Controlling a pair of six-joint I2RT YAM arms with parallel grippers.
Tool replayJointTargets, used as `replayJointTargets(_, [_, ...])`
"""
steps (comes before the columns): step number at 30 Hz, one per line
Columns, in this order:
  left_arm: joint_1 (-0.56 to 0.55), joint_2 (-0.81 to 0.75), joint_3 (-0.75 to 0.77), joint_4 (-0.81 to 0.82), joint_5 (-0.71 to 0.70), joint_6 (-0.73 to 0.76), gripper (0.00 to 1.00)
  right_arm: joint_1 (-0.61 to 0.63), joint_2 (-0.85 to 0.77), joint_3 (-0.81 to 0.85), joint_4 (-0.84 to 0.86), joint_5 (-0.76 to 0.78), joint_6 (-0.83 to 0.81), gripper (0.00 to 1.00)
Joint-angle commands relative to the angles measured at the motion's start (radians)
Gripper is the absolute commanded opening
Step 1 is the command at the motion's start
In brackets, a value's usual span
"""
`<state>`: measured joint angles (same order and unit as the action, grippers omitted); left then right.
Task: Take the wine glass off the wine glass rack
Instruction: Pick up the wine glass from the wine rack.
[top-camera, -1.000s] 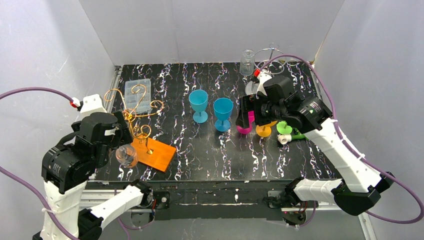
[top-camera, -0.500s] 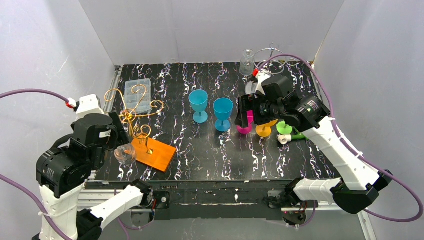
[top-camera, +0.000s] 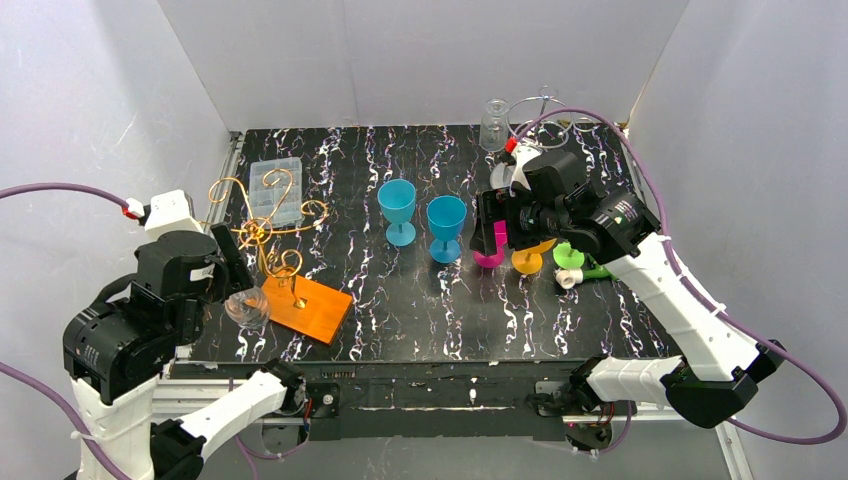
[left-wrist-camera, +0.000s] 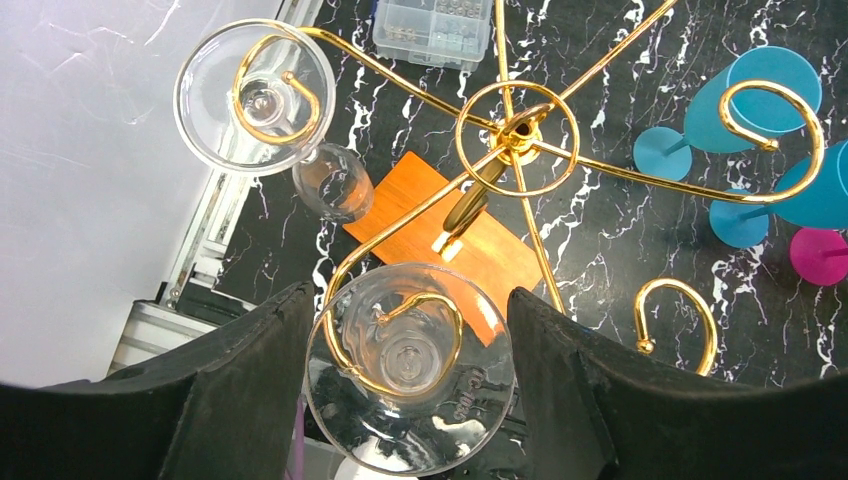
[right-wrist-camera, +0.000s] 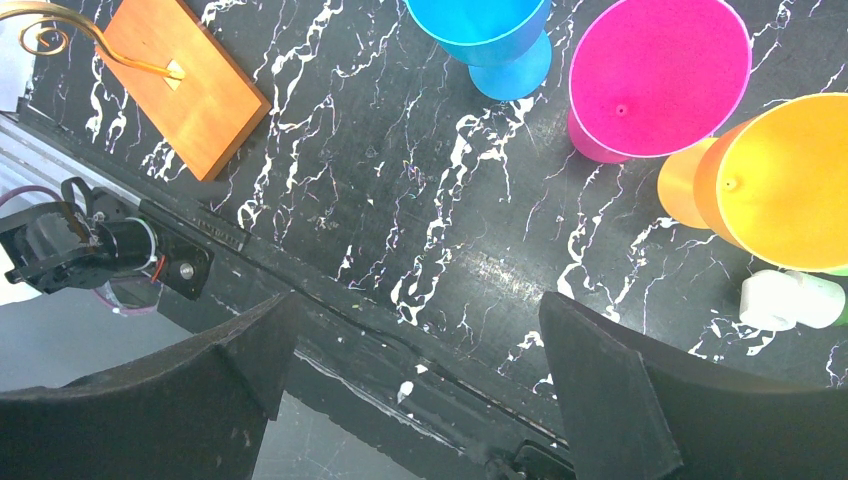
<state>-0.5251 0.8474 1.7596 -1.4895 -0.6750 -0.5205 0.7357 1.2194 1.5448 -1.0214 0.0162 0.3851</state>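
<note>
The left gripper had risen slightly and closed on the foot of the wine glass, which hung in a curl of the gold rack. A second glass hung just beside it. The right gripper gaped above the pink cup.

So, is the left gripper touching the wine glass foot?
Cannot tell. In the left wrist view the wine glass foot fills the gap between the left gripper's fingers, but contact isn't plain.
</note>
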Motion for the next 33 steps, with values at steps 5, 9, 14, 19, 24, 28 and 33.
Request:
replayJointTargets(5, [0.022,0.005,-0.015,-0.195,-0.106,-0.002,0.51,0.007,-0.008,0.033,0.018,-0.001,-0.017,0.98])
replayJointTargets(9, [0.023,0.017,-0.004,-0.195,-0.14,-0.005,0.51,0.007,-0.011,0.031,0.019,-0.001,-0.015,0.99])
replayJointTargets(14, [0.023,0.035,0.013,-0.195,-0.167,-0.015,0.51,0.008,-0.012,0.031,0.018,0.001,-0.015,0.98])
replayJointTargets(19, [0.023,0.061,0.028,-0.195,-0.198,-0.028,0.51,0.007,-0.008,0.035,0.018,-0.001,-0.014,0.98])
replayJointTargets(24, [0.023,0.08,0.045,-0.181,-0.212,-0.03,0.51,0.007,-0.008,0.034,0.02,-0.005,-0.012,0.98])
replayJointTargets(28, [0.023,0.088,0.034,-0.139,-0.185,-0.012,0.51,0.007,-0.008,0.035,0.02,-0.005,-0.011,0.98])
replayJointTargets(33, [0.023,0.099,0.029,-0.079,-0.129,0.035,0.51,0.007,-0.009,0.032,0.027,-0.005,-0.009,0.98])
